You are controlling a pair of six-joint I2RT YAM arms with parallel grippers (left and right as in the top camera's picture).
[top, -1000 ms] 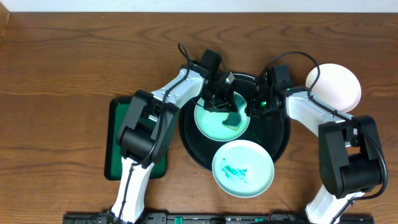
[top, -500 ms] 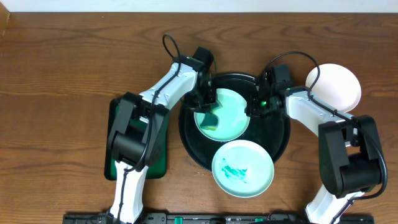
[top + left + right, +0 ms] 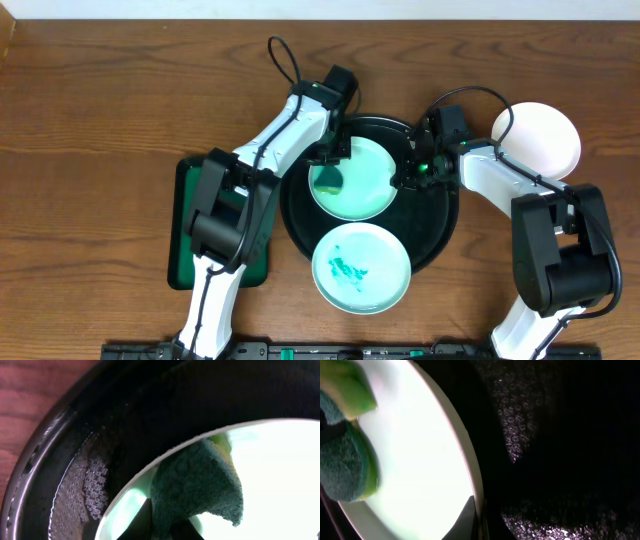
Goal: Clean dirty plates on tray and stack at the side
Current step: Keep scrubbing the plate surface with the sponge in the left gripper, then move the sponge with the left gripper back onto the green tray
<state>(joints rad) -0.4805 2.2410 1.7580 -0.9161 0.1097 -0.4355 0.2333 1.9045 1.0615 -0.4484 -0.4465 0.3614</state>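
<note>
The black tray (image 3: 440,222) sits mid-table. A pale-mint plate (image 3: 365,185) lies in its far half. My left gripper (image 3: 330,165) is shut on a dark green sponge (image 3: 328,181), pressed on that plate's left side; the left wrist view shows the sponge (image 3: 200,485) on the plate (image 3: 280,470) close up. My right gripper (image 3: 408,176) is shut on the plate's right rim (image 3: 479,510). A second plate (image 3: 362,267) with teal smears overlaps the tray's front rim. A third, white plate (image 3: 537,137) rests on the table at the right.
A green rectangular tray (image 3: 182,190) lies on the table at the left, largely under my left arm. Bare wooden table surrounds the black tray. Droplets show on the tray floor (image 3: 560,435) beside the held plate.
My left gripper carried the sponge across the plate from its right part to its left side. The black tray and the smeared front plate shifted left. The right gripper kept its hold.
</note>
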